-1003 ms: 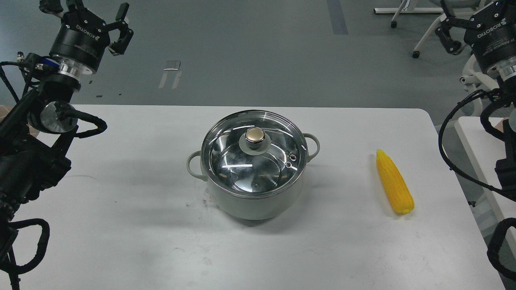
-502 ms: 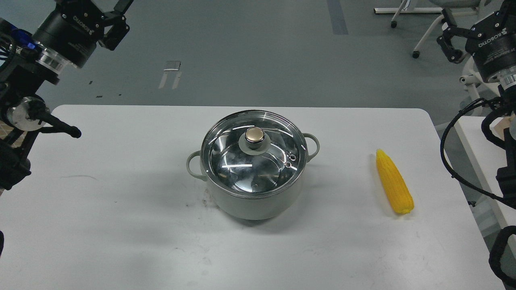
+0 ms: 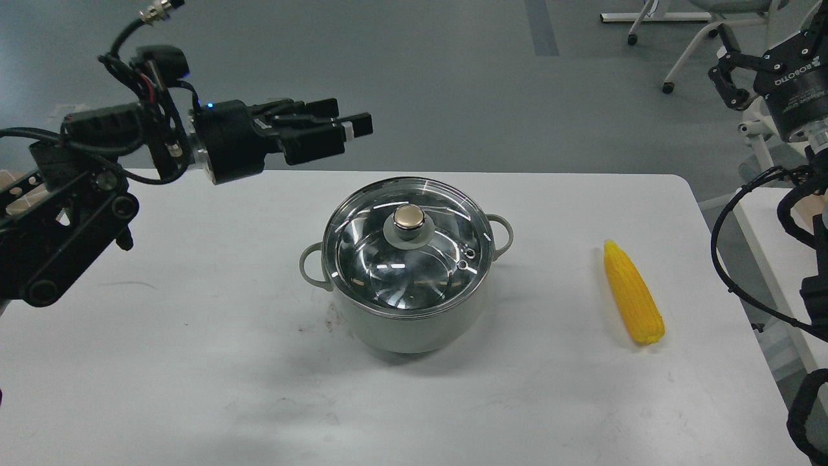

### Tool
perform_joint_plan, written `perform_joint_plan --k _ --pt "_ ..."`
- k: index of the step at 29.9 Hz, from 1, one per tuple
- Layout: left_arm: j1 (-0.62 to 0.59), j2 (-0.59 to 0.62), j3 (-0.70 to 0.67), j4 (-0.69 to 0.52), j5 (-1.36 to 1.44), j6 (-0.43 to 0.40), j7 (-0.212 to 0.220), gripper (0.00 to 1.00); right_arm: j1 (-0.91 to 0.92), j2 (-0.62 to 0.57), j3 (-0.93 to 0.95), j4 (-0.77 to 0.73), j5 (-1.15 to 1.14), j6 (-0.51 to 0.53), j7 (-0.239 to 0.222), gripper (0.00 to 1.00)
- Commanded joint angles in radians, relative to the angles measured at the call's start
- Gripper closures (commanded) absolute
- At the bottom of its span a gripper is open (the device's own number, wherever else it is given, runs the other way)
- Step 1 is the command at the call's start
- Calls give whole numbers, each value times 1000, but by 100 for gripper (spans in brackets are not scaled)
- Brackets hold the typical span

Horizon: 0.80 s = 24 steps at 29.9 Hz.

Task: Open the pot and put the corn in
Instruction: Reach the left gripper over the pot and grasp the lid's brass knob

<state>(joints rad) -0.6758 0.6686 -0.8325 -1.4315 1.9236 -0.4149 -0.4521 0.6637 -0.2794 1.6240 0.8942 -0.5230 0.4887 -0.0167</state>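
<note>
The pale grey-green pot (image 3: 407,323) stands mid-table, closed by its glass lid (image 3: 362,259) with a gold knob (image 3: 409,217). The yellow corn (image 3: 632,292) lies on the table to the pot's right, thin end pointing away from me. My left gripper (image 3: 352,116) points right, level, over the table's far edge, up and left of the lid, clear of it. It looks open and empty. My right gripper (image 3: 753,52) is high at the far right, beyond the table and well away from the corn. It is open and empty, with one finger cut off by the frame.
The white table (image 3: 194,362) carries only the pot and the corn. A second white table edge (image 3: 757,213) sits to the right. Chair legs (image 3: 686,39) stand on the grey floor at the back right.
My left arm has swung in from the top left corner. Its gripper now points right towards the pot. My right gripper has drifted slightly to the right. The pot and the corn have not moved.
</note>
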Motion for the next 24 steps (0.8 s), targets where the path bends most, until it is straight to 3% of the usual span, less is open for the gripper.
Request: perform_joint_plan --k 1,2,5,23,24 --pt "-31 2 134 -1 132 100 -3 14 -1 -1 7 -1 0 0 0 0" --pt "-50 -1 183 -1 156 128 -2 19 -3 -1 13 -1 0 0 0 0" --pt "-76 -29 245 9 184 150 0 19 -4 -1 14 -1 1 0 0 0" --pt "-64 -96 283 69 219 154 3 19 -6 -1 16 -3 0 0 0 0" --pt "-64 -98 283 69 219 154 3 24 -6 -1 16 -3 0 0 0 0"
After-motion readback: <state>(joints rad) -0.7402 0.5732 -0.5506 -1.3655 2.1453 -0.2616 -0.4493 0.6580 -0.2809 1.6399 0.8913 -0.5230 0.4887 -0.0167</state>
